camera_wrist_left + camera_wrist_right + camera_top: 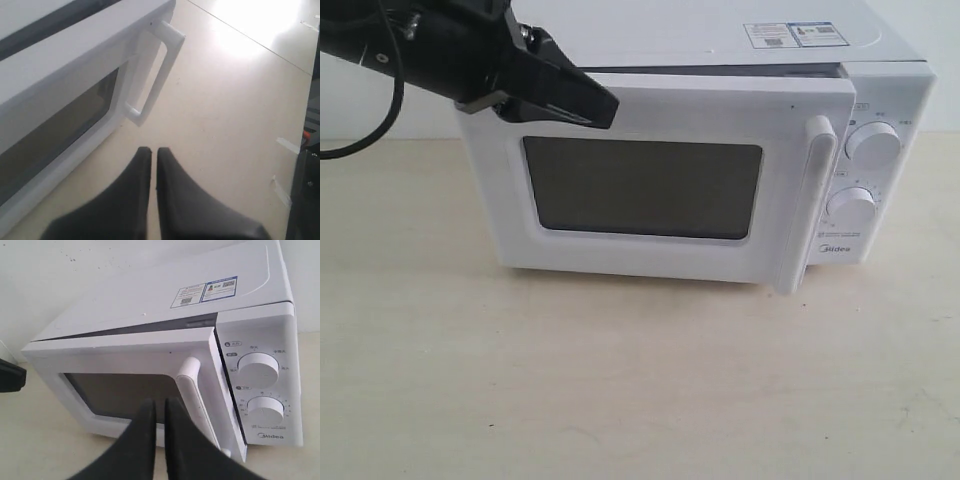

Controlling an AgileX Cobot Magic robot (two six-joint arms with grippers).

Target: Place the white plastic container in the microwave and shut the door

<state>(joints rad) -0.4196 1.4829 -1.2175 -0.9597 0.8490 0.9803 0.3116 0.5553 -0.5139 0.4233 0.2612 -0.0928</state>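
Left pincer (604,104), black, smooth and wedge-shaped, has its two fingers pressed flat together, nothing between them. Its tip sits up by the top left corner of the door (650,110); whether it touches, I cannot tell. Right pincer (159,407) is closed too, empty, pointing at the white bar handle (192,390). The door is glossy white plastic with rounded corners and a dark mesh window (642,187), and it stands just ajar, a thin dark gap along its top. "Midea" reads in grey on the microwave (880,260) under two round ribbed knobs (873,143). Two blue-and-white stickers (795,35) lie on top, print too small to read. The white plastic container cannot be seen; the window is too dark. Pale wood-grain desk (620,380) beneath.
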